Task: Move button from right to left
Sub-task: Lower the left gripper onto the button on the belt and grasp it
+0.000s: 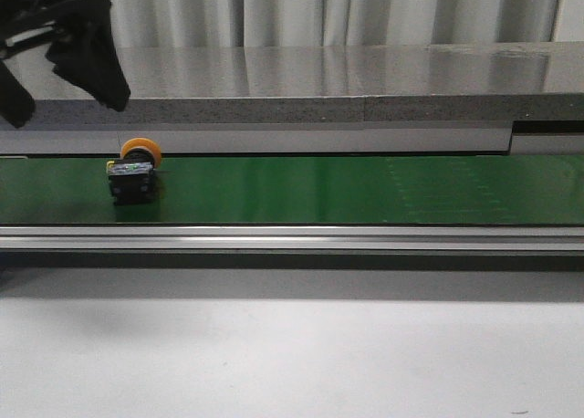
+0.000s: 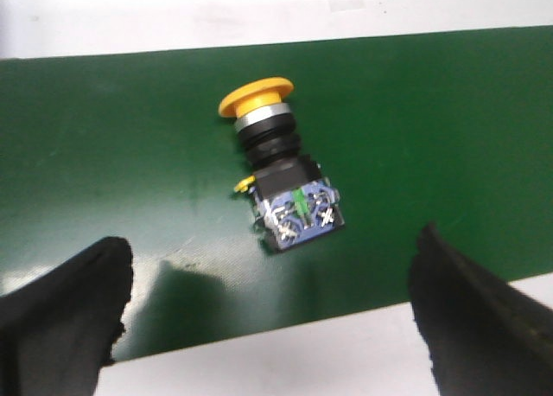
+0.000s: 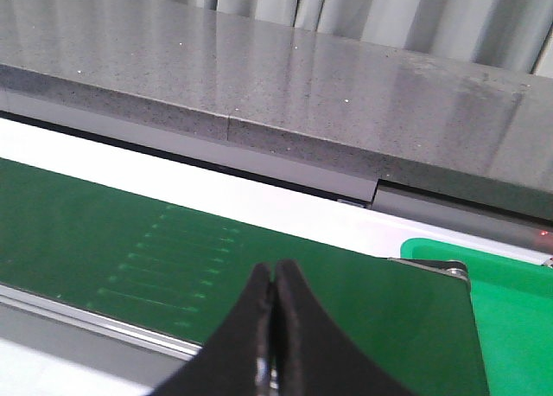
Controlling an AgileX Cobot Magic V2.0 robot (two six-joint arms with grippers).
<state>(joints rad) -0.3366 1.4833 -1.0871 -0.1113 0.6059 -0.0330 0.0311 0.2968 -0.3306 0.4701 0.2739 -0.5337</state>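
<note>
Pale grey curtains (image 1: 347, 12) hang in soft vertical folds across the back of the room. In front of them runs a long speckled grey stone counter (image 1: 365, 80), its polished top catching dim reflections of the folds, with a seam in its front edge. Below it a green belt (image 1: 365, 190) stretches the full width, bordered along its near side by a brushed metal rail (image 1: 292, 240). Nearest the camera lies a plain white table (image 1: 292, 354), with a band of shadow across its far part. A bright green bin (image 3: 510, 318) sits at the belt's right end.
</note>
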